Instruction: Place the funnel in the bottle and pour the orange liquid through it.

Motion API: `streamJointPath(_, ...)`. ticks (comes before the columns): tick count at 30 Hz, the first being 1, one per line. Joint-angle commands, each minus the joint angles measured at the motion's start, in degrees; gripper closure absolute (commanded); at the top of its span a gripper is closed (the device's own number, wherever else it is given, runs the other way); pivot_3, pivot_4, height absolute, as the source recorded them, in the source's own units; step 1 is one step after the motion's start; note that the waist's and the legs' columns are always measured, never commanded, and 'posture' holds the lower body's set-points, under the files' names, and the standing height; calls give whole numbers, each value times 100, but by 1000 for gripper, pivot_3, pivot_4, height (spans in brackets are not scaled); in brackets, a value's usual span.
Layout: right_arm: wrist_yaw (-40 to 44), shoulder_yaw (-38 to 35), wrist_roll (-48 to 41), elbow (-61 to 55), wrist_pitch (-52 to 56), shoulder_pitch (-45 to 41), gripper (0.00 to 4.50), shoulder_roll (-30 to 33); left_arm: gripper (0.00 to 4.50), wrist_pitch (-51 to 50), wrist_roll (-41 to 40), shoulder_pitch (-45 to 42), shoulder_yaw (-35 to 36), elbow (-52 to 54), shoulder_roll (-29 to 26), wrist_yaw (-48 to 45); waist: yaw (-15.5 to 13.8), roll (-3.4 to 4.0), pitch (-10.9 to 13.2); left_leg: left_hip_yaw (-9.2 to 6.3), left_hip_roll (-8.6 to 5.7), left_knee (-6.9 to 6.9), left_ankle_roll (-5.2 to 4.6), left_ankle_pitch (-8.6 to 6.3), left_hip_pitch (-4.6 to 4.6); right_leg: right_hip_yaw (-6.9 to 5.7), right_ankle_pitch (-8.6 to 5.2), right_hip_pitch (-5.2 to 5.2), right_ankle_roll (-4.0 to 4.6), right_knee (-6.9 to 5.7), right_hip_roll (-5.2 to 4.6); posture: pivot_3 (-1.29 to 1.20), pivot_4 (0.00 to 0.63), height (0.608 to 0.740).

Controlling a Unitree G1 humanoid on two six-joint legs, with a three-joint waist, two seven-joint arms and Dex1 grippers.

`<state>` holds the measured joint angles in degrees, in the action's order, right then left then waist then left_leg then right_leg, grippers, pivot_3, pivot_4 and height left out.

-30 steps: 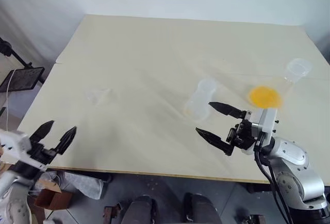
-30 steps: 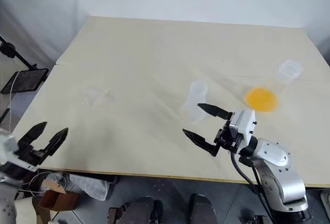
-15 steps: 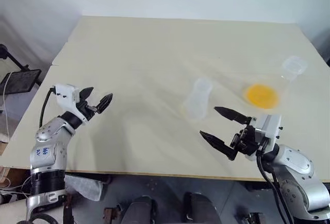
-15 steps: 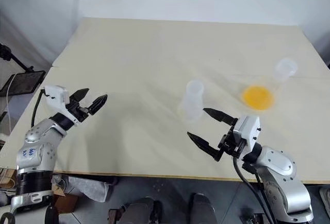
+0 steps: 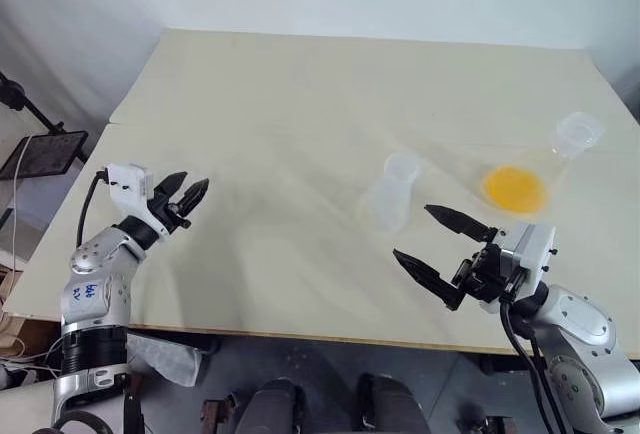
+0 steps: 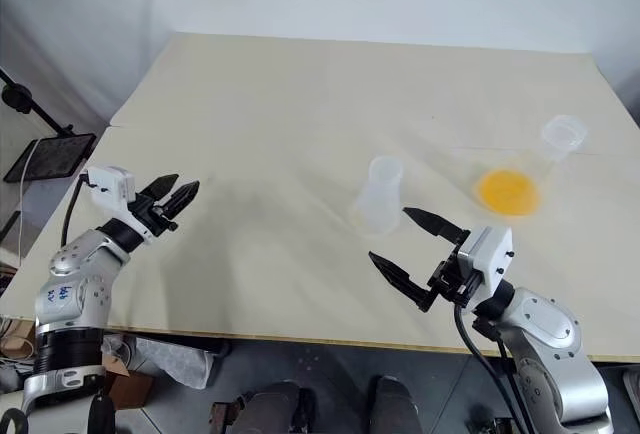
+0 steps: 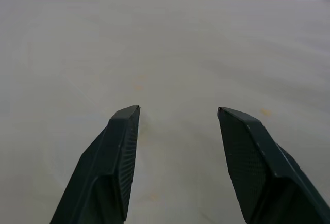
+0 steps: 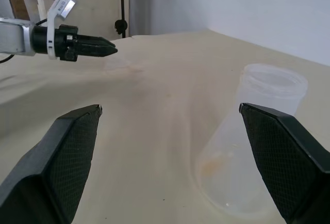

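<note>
The bottle (image 5: 390, 194), a small clear conical flask, stands upright mid-table. A larger clear flask (image 5: 560, 154) stands upright at the right with the orange liquid (image 5: 513, 187) pooled in its base. My right gripper (image 5: 412, 232) hovers open just in front of the bottle, which shows beside one finger in the right wrist view (image 8: 252, 146). My left gripper (image 5: 192, 184) is low over the table's left side, fingers apart with bare table between them (image 7: 178, 111). The funnel is barely visible: a faint clear shape (image 8: 119, 64) just past the left fingertips.
The beige table (image 5: 300, 84) runs wide and bare between the two arms. Its front edge lies just behind both grippers. A black stand with a flat tray (image 5: 40, 149) is off the table's left side.
My left arm moved in from the table's front left corner and reached forward over the table. Its fingers have since narrowed. The right gripper has stayed open in nearly the same place.
</note>
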<state>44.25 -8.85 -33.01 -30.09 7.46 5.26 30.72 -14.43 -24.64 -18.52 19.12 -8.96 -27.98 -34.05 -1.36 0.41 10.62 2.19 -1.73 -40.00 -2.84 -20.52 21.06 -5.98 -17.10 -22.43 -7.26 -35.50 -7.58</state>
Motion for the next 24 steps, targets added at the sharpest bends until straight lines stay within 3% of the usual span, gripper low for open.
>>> streamJointPath(1,-22,-6,-4,-195,-138,55,0,-84,1856,111,-137,334,135,468,-113,-194,4,0,0,-1,1,1,0,0,1,0,0,0,0,2,0,0,150,740)
streamJointPath(7,-12,19,6,-183,-116,40,0,-118,1856,74,-355,811,554,768,-192,-168,13,0,0,-2,7,3,2,-1,2,4,0,-1,0,7,-3,0,150,740)
streamJointPath(10,8,24,-1,-152,-107,17,0,-104,1269,227,-547,1170,871,1074,-107,-155,14,0,0,-3,9,3,4,-2,3,8,0,-1,1,9,-10,0,150,740)
streamJointPath(14,15,85,-2,-124,-86,-36,0,-116,11,112,-379,1572,852,1259,-114,58,3,0,0,-4,11,5,5,-3,4,8,0,1,0,20,-15,0,150,740)
streamJointPath(17,31,139,-4,-102,-79,-76,0,-124,11,23,-141,1626,664,1158,-142,254,-8,0,1,-5,11,5,5,-3,3,9,0,5,0,27,-14,0,150,740)
streamJointPath(24,20,188,-3,-79,-62,-146,0,-125,11,58,78,781,138,446,-132,246,-5,-1,1,-6,10,6,5,-3,6,6,0,3,0,25,-9,0,150,740)
